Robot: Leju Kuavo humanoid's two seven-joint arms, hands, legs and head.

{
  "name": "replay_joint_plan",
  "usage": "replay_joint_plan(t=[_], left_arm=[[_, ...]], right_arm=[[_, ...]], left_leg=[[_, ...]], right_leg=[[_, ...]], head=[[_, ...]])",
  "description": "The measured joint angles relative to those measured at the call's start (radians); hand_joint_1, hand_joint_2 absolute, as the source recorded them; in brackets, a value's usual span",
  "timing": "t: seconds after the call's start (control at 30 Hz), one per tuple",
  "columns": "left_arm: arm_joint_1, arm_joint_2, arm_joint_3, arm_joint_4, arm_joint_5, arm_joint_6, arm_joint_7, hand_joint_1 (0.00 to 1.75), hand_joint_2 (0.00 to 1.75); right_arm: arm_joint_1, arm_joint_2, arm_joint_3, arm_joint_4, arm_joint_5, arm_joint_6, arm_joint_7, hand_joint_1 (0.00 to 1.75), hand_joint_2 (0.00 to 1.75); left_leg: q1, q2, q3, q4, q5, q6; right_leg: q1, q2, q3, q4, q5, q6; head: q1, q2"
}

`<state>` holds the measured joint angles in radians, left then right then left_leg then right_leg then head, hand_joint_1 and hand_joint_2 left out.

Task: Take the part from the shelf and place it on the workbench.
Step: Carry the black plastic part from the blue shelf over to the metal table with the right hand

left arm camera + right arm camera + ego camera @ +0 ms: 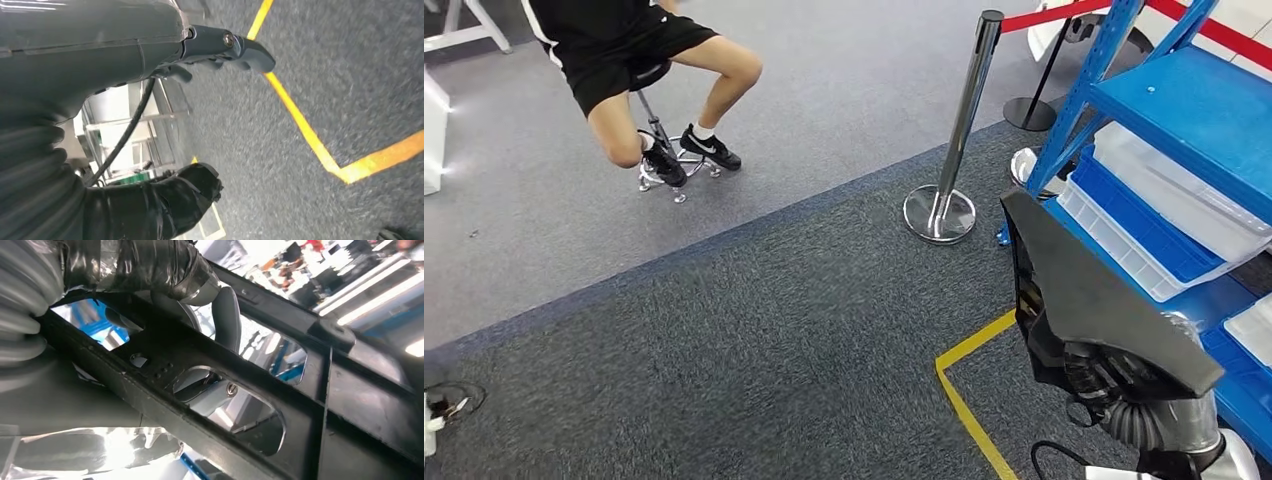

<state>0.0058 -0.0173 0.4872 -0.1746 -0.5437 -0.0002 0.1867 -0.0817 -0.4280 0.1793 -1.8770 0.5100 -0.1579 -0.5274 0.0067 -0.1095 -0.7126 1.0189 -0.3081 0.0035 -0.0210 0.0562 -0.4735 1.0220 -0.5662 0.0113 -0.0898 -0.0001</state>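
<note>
The part (1096, 292) is a long, flat black panel with cut-out windows, held up beside the blue shelf (1194, 110) at the right of the head view. My right hand (207, 300) grips it: in the right wrist view a grey finger and the dark taped thumb wrap a bar of the part (345, 390). In the head view the panel hides most of that hand, and the ribbed wrist (1169, 425) shows below it. My left hand (220, 47) hangs over the grey carpet with its fingers apart and nothing in them.
The shelf holds a blue bin (1144, 225) and a clear bin (1174, 190). A chrome stanchion (954, 140) with a red belt stands just left of it. Yellow floor tape (969, 400) marks the carpet. A person sits on a stool (659, 130) at the far left.
</note>
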Motion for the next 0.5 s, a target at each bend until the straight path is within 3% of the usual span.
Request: replay_joint_plan(t=[0.03,0.07,0.13,0.17,0.2,0.23,0.27,0.3,0.33,0.4,0.43,0.5], left_arm=[[0.002,0.0,0.0,0.0,0.0,0.0,0.0,0.0,1.75],[0.003,0.0,0.0,0.0,0.0,0.0,0.001,0.0,1.75],[0.002,0.0,0.001,0.0,0.0,0.0,0.001,0.0,1.75],[0.001,0.0,0.002,0.0,0.0,0.0,0.001,0.0,1.75],[0.0,0.0,0.003,0.0,0.0,0.0,0.001,0.0,1.75],[0.0,0.0,0.003,0.0,0.0,0.0,0.001,0.0,1.75],[-0.001,-0.001,0.004,0.0,0.0,-0.001,0.001,0.0,1.75],[-0.001,-0.001,0.004,0.0,0.0,-0.001,0.001,0.0,1.75],[-0.001,-0.001,0.004,0.0,0.0,-0.001,0.001,0.0,1.75],[-0.003,0.002,0.005,-0.001,0.0,-0.001,-0.003,0.0,1.75],[-0.004,0.003,0.005,-0.002,0.0,-0.001,-0.01,0.0,1.75],[-0.002,0.006,0.006,-0.002,-0.003,-0.004,-0.035,0.0,1.75]], right_arm=[[-0.001,0.0,0.0,0.001,0.0,0.001,0.0,1.75,1.75],[-0.001,0.001,0.0,0.001,0.0,0.002,0.0,1.75,1.75],[-0.002,0.003,0.0,0.001,0.0,0.004,0.0,1.75,1.75],[-0.001,0.003,0.0,0.001,0.0,0.004,0.0,1.75,1.75],[-0.001,0.003,0.0,0.002,0.0,0.004,0.0,1.75,1.75],[-0.001,0.003,0.0,0.002,0.0,0.004,0.0,1.75,1.75],[-0.001,0.003,0.0,0.002,0.0,0.004,0.0,1.75,1.75],[-0.001,0.003,0.0,0.002,0.0,0.004,0.0,1.75,1.75],[-0.001,0.003,0.0,0.002,0.0,0.003,0.0,1.75,1.75],[-0.001,0.004,0.0,0.001,0.0,0.002,0.0,1.75,1.75],[0.0,0.004,0.0,0.001,0.0,0.001,0.0,1.75,1.75],[0.004,0.004,0.0,0.0,0.0,-0.002,0.0,1.75,1.75]], left_leg=[[-0.001,0.002,-0.007,0.001,-0.001,-0.005],[-0.001,0.016,-0.016,0.015,-0.022,-0.01],[-0.002,0.069,-0.043,0.107,-0.121,-0.017],[-0.001,0.088,-0.057,0.177,-0.174,-0.019],[0.001,0.098,-0.065,0.244,-0.208,-0.021],[0.002,0.102,-0.064,0.291,-0.216,-0.022],[0.003,0.104,-0.048,0.31,-0.204,-0.02],[0.002,0.108,-0.013,0.292,-0.182,-0.016],[0.0,0.117,0.04,0.24,-0.165,-0.008],[-0.012,0.157,0.161,0.082,-0.183,0.013],[-0.02,0.172,0.2,0.021,-0.201,0.023],[-0.029,0.171,0.221,-0.037,-0.211,0.039]], right_leg=[[0.0,-0.014,-0.009,0.0,0.009,-0.007],[0.0,-0.028,-0.021,0.001,0.02,-0.017],[0.004,-0.057,-0.045,0.001,0.042,-0.033],[0.008,-0.072,-0.058,0.002,0.052,-0.038],[0.012,-0.087,-0.071,0.004,0.061,-0.04],[0.016,-0.101,-0.085,0.006,0.07,-0.041],[0.019,-0.115,-0.099,0.008,0.079,-0.042],[0.024,-0.128,-0.112,0.01,0.087,-0.042],[0.027,-0.14,-0.123,0.011,0.096,-0.042],[0.033,-0.161,-0.135,0.011,0.11,-0.039],[0.032,-0.173,-0.137,0.01,0.116,-0.035],[0.026,-0.198,-0.136,0.004,0.129,-0.024]], head=[[0.0,0.0],[-0.003,0.0],[-0.011,0.0],[-0.015,0.0],[-0.016,0.0],[-0.016,0.0],[-0.016,0.0],[-0.017,0.0],[-0.017,0.0],[-0.016,0.0],[-0.016,0.0],[-0.019,0.0]])
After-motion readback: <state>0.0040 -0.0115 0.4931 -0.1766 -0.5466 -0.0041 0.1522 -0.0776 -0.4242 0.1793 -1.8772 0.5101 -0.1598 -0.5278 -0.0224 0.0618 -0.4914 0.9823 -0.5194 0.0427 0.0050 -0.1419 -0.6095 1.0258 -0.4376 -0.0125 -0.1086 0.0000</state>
